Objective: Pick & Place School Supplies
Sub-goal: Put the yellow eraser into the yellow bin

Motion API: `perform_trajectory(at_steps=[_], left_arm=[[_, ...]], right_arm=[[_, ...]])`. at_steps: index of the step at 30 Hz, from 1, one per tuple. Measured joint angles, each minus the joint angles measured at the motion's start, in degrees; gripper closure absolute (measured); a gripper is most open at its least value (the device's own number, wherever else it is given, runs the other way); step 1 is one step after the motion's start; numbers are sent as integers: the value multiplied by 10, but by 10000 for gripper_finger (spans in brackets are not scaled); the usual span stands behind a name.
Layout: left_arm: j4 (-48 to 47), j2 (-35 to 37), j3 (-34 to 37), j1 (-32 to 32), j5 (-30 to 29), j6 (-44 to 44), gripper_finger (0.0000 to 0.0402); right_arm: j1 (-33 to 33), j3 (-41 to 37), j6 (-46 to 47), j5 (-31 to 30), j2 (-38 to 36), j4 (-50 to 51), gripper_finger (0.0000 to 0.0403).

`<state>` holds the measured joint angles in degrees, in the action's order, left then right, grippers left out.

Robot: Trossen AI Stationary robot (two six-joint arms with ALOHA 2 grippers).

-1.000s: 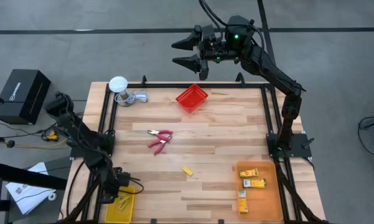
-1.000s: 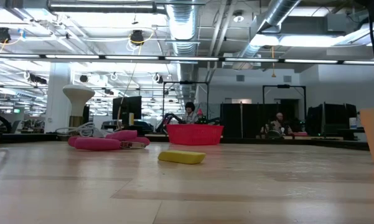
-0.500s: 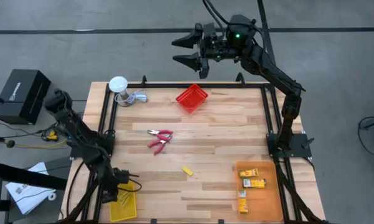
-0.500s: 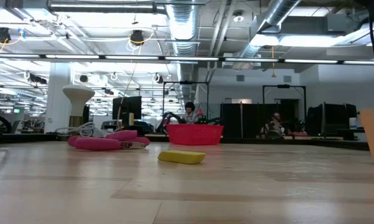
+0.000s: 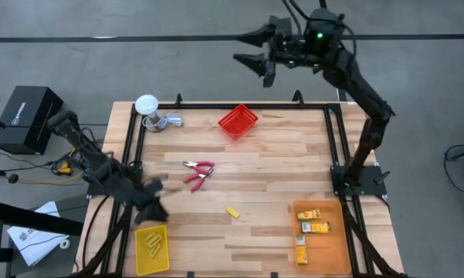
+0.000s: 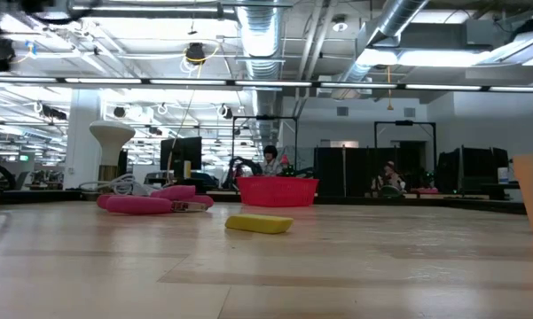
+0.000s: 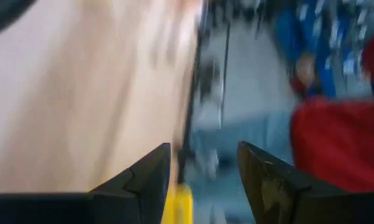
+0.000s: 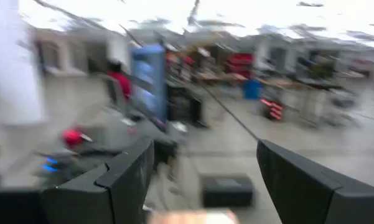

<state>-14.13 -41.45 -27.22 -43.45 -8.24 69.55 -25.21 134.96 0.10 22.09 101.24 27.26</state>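
Note:
A small yellow piece [image 5: 232, 211] lies flat mid-table; it also shows in the low view [image 6: 259, 224]. The red-handled tool [image 5: 197, 171] lies left of centre. Several yellow pieces lie in the yellow bin [image 5: 150, 249] at the near left. Yellow-orange boxes [image 5: 313, 226] lie in the orange bin [image 5: 330, 255]. My left gripper [image 5: 154, 205] is open and blurred, just beyond the yellow bin, with nothing between its fingers [image 7: 202, 149]. My right gripper [image 5: 245, 48] hangs open high beyond the table's far edge.
A red bin [image 5: 238, 122] stands at the far middle. A white round object with a cable [image 5: 148, 105] lies at the far left corner. A black frame rims the table. The bare wood between the tool, the yellow piece and the orange bin is free.
My left gripper has risen from over the yellow bin and swung toward the table's far edge and middle, leaving the bin and its yellow pieces in full view. My right arm has shifted toward the right, staying high beyond the far edge.

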Motion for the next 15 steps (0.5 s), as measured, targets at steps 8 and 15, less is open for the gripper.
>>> perform_trajectory(at_steps=[8,15], left_arm=[[83,-15,0,228,-14,-213,249],[266,-213,-67,373,73,-347,337]], right_arm=[[-29,0,-48,-116,-59,151,128],[-35,0,-52,-148,-95,203,129]])
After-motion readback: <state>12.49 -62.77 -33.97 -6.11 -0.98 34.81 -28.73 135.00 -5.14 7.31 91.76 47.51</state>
